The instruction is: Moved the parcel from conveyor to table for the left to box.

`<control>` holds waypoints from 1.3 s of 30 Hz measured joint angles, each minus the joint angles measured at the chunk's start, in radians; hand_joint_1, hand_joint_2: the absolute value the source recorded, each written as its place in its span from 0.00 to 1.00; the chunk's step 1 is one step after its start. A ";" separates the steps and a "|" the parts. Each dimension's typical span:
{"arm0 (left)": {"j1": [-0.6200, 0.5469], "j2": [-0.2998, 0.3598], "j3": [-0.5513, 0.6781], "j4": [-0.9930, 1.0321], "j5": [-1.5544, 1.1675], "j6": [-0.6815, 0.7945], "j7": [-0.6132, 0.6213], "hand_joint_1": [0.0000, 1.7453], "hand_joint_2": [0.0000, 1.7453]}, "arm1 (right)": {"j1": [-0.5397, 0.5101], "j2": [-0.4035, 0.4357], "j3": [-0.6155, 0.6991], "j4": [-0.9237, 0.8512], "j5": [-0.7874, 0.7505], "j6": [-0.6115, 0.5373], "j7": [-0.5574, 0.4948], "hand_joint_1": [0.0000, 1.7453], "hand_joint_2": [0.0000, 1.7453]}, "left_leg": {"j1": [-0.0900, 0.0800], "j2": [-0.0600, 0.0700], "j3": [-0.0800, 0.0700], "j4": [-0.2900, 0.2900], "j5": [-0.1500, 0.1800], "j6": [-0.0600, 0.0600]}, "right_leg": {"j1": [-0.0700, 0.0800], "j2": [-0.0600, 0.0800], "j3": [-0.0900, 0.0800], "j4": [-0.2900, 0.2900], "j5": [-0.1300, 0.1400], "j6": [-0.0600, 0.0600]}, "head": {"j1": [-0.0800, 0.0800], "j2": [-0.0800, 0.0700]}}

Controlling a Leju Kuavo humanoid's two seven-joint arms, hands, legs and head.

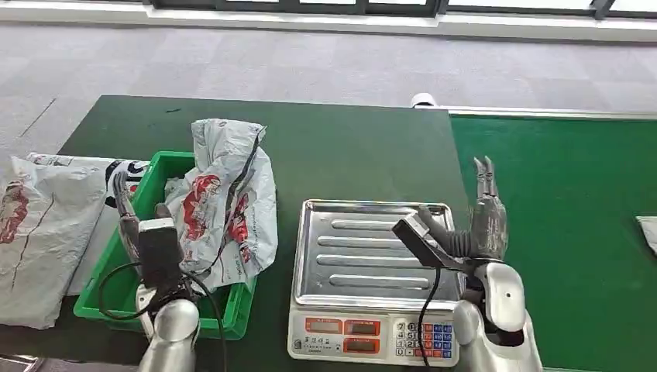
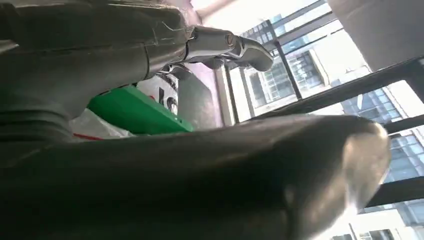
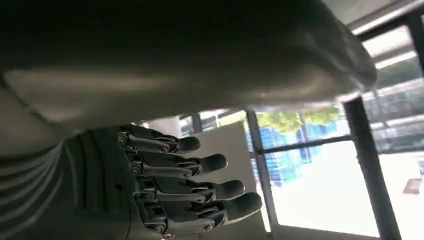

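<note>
Parcel (image 1: pixel 228 198) lies in green box (image 1: pixel 108 291); right hand (image 1: pixel 488 213) empty, fingers (image 3: pixel 200 165) apart

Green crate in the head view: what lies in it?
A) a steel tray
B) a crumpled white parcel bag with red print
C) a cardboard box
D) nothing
B: the crumpled white parcel bag with red print sits in the green crate, rising above its rim.

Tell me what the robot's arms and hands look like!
Both arms are shiny silver tubes with black cables looping along them. The left hand and right hand are dark grey, with ribbed covers and thin, dark jointed fingers with rounded tips. A black camera box sits at each wrist.
</note>
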 measured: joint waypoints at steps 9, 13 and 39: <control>0.075 0.006 -0.008 -0.138 -0.002 -0.088 -0.019 0.00 0.00 | 0.021 -0.017 -0.136 0.099 -0.006 0.064 0.063 0.00 1.00 | 0.000 0.001 0.000 0.000 0.000 0.000 | 0.000 0.000 0.000 0.000 0.000 0.000 | 0.000 0.000; 0.082 0.010 -0.008 -0.148 0.041 -0.187 -0.039 0.00 0.00 | 0.003 -0.039 -0.215 0.191 -0.030 0.066 0.081 0.00 1.00 | 0.000 0.000 0.001 0.000 0.000 0.000 | 0.000 0.000 0.001 0.000 0.000 0.000 | 0.000 0.000; 0.061 0.010 -0.041 -0.127 0.124 -0.234 -0.105 0.00 0.00 | -0.107 -0.172 -0.554 0.518 -0.050 -0.063 0.073 0.00 1.00 | -0.001 0.001 0.001 0.001 0.000 0.000 | -0.001 0.000 0.001 0.000 0.000 0.000 | 0.000 0.000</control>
